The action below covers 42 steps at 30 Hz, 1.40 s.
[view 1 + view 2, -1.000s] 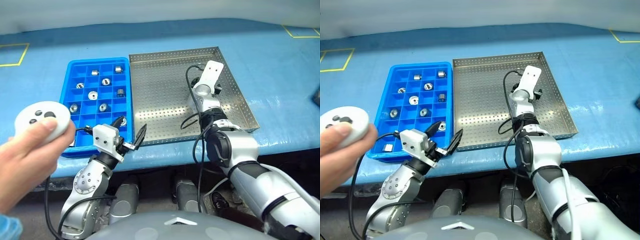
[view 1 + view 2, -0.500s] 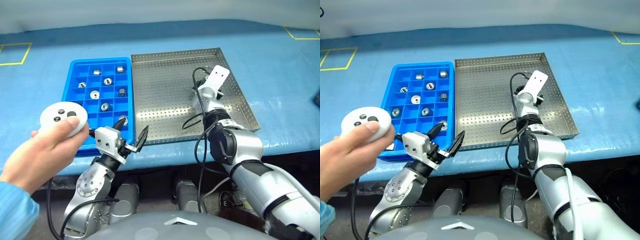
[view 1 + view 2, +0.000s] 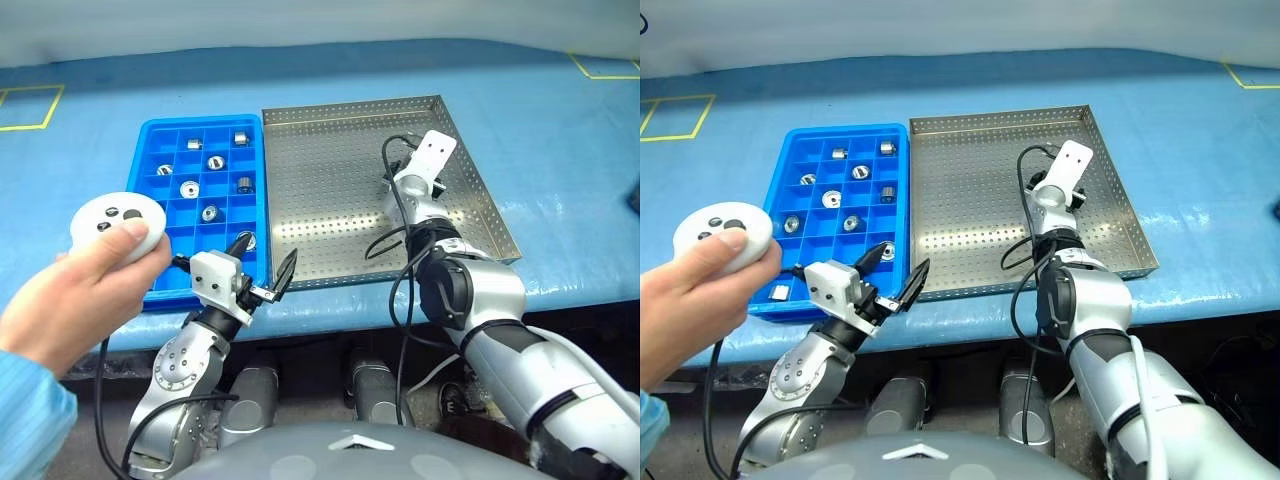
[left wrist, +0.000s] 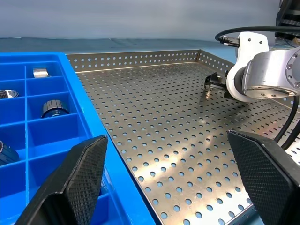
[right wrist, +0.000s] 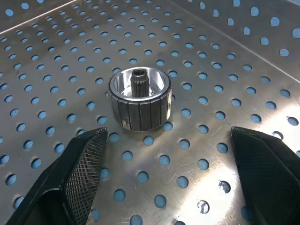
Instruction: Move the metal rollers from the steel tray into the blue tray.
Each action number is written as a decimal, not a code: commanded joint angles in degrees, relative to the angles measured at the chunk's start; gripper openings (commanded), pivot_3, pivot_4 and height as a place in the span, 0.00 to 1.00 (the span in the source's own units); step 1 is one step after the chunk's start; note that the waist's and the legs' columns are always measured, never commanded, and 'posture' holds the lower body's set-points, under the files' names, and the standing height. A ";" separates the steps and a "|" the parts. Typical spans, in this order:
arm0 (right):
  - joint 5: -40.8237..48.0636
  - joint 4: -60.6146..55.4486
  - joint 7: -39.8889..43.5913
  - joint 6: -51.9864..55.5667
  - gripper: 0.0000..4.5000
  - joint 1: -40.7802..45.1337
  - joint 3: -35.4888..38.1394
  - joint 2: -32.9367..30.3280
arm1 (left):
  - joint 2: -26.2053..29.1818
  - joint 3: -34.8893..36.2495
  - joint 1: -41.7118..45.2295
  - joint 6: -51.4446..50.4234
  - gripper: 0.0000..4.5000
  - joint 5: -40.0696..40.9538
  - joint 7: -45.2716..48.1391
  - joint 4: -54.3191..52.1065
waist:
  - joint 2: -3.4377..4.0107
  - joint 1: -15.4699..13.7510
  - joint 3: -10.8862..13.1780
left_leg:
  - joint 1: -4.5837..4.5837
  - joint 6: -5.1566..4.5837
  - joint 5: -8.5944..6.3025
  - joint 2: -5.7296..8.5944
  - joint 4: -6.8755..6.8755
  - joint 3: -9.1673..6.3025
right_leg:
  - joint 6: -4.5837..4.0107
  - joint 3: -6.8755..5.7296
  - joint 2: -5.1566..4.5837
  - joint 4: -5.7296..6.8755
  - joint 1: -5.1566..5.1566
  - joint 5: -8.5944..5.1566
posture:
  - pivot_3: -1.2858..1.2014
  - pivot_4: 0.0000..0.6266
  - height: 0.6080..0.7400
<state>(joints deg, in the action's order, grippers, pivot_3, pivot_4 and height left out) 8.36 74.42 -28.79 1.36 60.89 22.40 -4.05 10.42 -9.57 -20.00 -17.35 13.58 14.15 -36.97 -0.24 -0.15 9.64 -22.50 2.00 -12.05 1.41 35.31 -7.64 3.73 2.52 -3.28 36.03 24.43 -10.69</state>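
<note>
Closest to us, a person's hand (image 3: 60, 300) holds a white remote (image 3: 115, 225), just in front of the blue tray (image 3: 160, 295). The left fingers (image 3: 262, 272) are spread wide and hold nothing; they hang over the blue tray's front corner, at the counter (image 3: 560, 140) edge. Rollers (image 3: 189, 188) sit in the blue tray's little boxes. The steel tray (image 3: 320, 200) touches the blue tray's right side. Farther back, the right fingers (image 5: 171, 178) are spread wide over the steel tray. One roller (image 5: 139, 98) stands on the steel tray just past them, not touching.
</note>
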 commanded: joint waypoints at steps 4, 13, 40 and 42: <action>-0.58 -0.21 -1.19 -0.72 0.64 1.18 -0.80 0.32 | -0.56 -0.80 0.29 2.11 1.00 -0.20 0.16 0.02 | 0.00 -0.12 0.00 | 0.00 0.00 0.00 0.00 0.00 0.00 | 0.00 0.00 0.00 0.00 0.00 0.00 | 0.63 0.24 1.00; -1.06 -0.35 -3.91 -0.59 0.42 0.80 -1.40 0.44 | -0.81 -1.05 0.84 2.53 1.00 0.50 0.87 1.05 | 0.00 -0.11 0.00 | -0.01 0.00 0.00 0.00 0.00 0.00 | -0.02 0.01 0.00 0.00 0.00 0.01 | 0.61 0.24 1.00; -1.01 -12.06 -11.72 5.00 0.99 0.96 -4.07 6.78 | -0.53 0.76 1.00 1.53 1.00 1.13 0.51 0.96 | 0.01 0.87 0.00 | 0.00 0.00 0.00 0.00 0.02 0.02 | 0.01 0.05 0.02 0.03 0.03 0.03 | 0.60 0.24 1.00; -1.79 -20.19 -12.98 7.10 0.99 -1.25 -5.84 9.48 | -0.38 0.94 0.94 1.32 1.00 1.35 0.64 1.01 | 0.03 0.77 0.02 | -0.02 0.00 0.00 0.00 0.01 0.01 | 0.01 0.04 0.03 0.06 0.07 0.02 | 0.60 0.24 1.00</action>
<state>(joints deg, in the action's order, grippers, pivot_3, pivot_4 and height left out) 7.67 62.87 -40.35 7.91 59.00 18.32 4.87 9.78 -9.36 -18.93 -16.02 14.18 14.66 -34.47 -0.20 0.62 9.66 -22.56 1.99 -12.04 1.40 35.33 -7.66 3.73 2.55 -3.25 36.11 24.53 -10.67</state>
